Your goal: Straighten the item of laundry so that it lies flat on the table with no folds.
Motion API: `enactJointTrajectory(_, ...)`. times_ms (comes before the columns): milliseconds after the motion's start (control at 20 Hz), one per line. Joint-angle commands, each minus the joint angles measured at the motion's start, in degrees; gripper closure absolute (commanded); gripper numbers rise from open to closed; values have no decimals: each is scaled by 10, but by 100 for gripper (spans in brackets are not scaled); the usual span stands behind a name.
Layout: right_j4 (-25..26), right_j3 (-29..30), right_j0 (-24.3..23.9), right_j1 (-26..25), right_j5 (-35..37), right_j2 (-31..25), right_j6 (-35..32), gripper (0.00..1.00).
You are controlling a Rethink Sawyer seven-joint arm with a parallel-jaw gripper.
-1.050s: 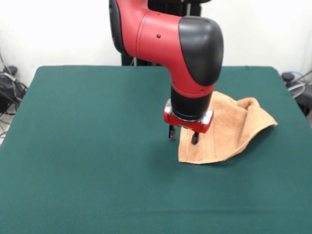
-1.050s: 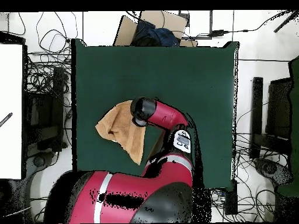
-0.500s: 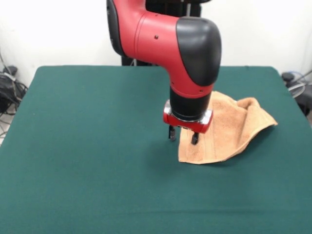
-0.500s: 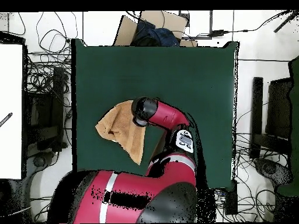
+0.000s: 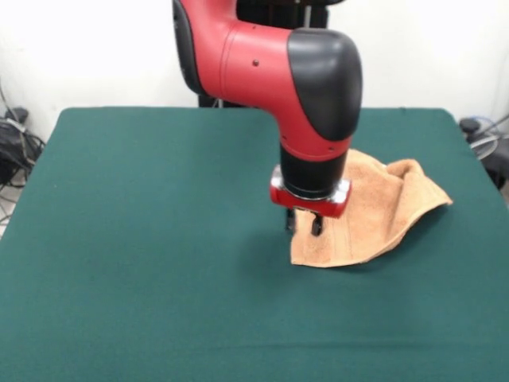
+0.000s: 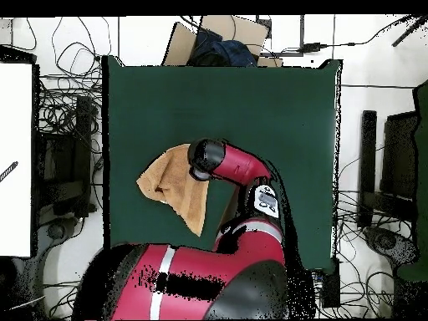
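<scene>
The item of laundry [image 5: 382, 207], a peach-orange towel, lies rumpled on the right part of the green table [image 5: 159, 239], with a raised fold towards its right corner. My gripper [image 5: 304, 226] points straight down at the towel's left edge, its fingers about half open with the cloth edge not yet pinched between them. In the overhead view the towel [image 6: 171, 184] lies left of centre on the table [image 6: 276, 109]. There the arm's black wrist [image 6: 201, 160] covers the gripper and the towel's nearest edge.
Bundles of cables [image 5: 16, 147] lie off the table's sides. A cardboard box [image 6: 217, 38] stands beyond the far edge in the overhead view, and a white surface [image 6: 15, 159] is at the left. Bare green cloth stretches to the left of the towel in the front view.
The fingers have drawn closer together at the towel's left edge, and the wrist has shifted slightly right. The towel has not moved.
</scene>
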State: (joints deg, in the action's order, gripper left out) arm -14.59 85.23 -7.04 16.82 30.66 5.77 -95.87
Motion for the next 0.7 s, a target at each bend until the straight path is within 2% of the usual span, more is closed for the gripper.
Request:
enactJointTrajectory(50,32,-25,-11,-189,-308,-64,-128,100)
enactJointTrajectory(700,27,-28,-1,-190,-305,-54,-140,100)
